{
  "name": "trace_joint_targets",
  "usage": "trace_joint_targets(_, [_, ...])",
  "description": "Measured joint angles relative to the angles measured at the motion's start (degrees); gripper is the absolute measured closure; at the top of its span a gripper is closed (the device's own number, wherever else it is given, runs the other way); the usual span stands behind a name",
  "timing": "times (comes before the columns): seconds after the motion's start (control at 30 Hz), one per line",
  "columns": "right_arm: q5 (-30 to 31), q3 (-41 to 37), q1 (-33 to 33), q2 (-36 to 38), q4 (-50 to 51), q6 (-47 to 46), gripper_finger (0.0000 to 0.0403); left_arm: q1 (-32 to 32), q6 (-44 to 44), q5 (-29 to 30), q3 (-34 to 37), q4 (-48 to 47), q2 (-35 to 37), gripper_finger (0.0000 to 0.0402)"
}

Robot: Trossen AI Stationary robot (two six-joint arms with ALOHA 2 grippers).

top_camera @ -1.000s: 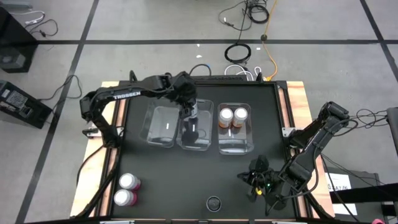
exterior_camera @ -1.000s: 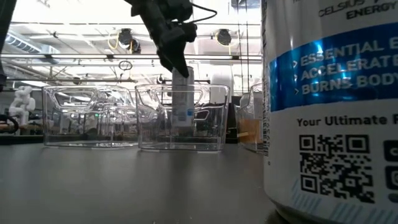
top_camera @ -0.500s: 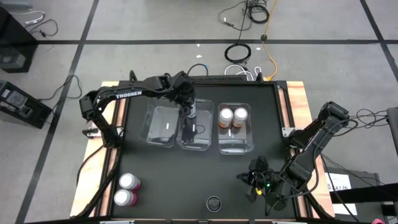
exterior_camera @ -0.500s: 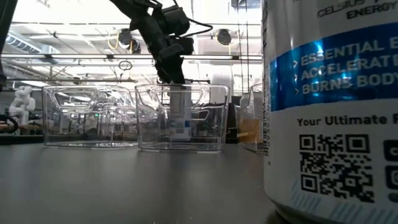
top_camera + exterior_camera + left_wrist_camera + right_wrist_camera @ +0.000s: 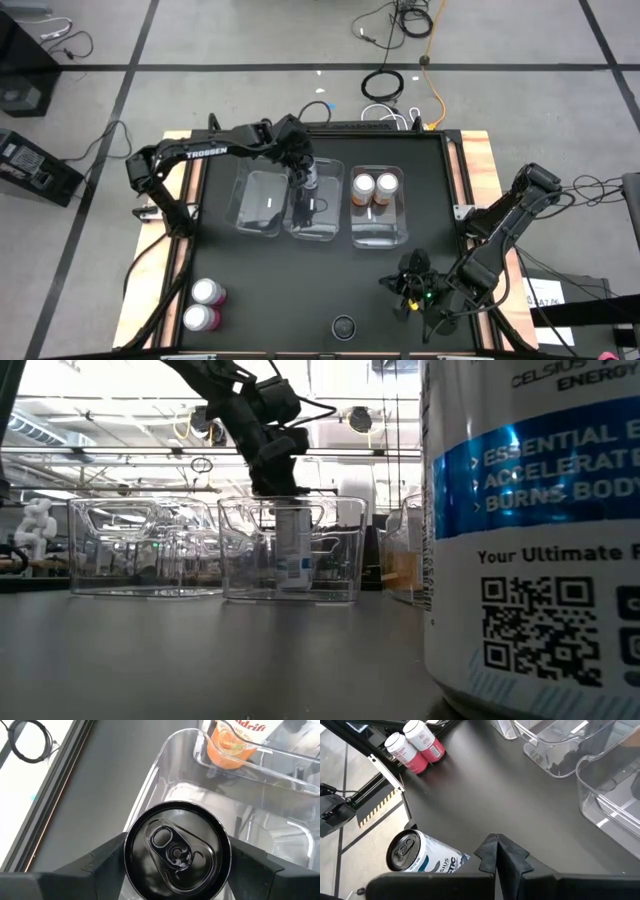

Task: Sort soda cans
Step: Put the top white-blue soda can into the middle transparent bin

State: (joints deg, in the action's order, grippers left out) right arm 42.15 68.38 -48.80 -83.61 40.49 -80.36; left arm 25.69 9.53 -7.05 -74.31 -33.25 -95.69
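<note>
My left gripper (image 5: 308,180) is inside the middle clear bin (image 5: 322,230), shut on a dark-topped soda can (image 5: 177,851). In the low view the can (image 5: 293,555) stands upright behind the bin wall; whether its base touches the bin floor, I cannot tell. Two orange cans (image 5: 374,185) stand in the right bin (image 5: 380,232). Two pink cans (image 5: 204,304) stand near the table's near-left corner. A second dark-topped can (image 5: 344,326), white and blue on its side (image 5: 420,852), stands by the near edge. My right gripper (image 5: 405,285) waits, shut, beside it, touching nothing. My left gripper pinches the can's upper body just under its rim (image 5: 131,845), one finger (image 5: 100,865) on each side. The fingers come from above, pointing down into the bin. The can is upright below them, its top (image 5: 175,847) facing the wrist camera.
The left clear bin (image 5: 258,205) holds nothing. The three bins stand side by side at mid-table, with bare black table (image 5: 300,290) between them and the near edge. The near can fills the right of the low view (image 5: 530,530).
My left gripper has moved down, still shut on the can. The can has gone from sticking up above the middle bin's rim to sitting low inside the bin, upright throughout.
</note>
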Motion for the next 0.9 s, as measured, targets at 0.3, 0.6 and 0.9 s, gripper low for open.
trace_joint_targets(0.3, [0.00,0.00,0.12,0.00,0.08,0.05,0.0403,-0.20,-5.63,0.73,0.07,-0.02,0.14,0.0114])
trace_joint_targets(0.6, [0.01,0.00,0.12,0.00,0.05,-0.10,0.0403,-0.22,-7.50,-0.02,0.12,-0.42,0.31,0.0114])
trace_joint_targets(0.9, [0.02,0.00,0.11,0.00,0.02,-0.20,0.0403,-0.31,-7.50,-0.93,0.20,-1.19,0.79,0.0103])
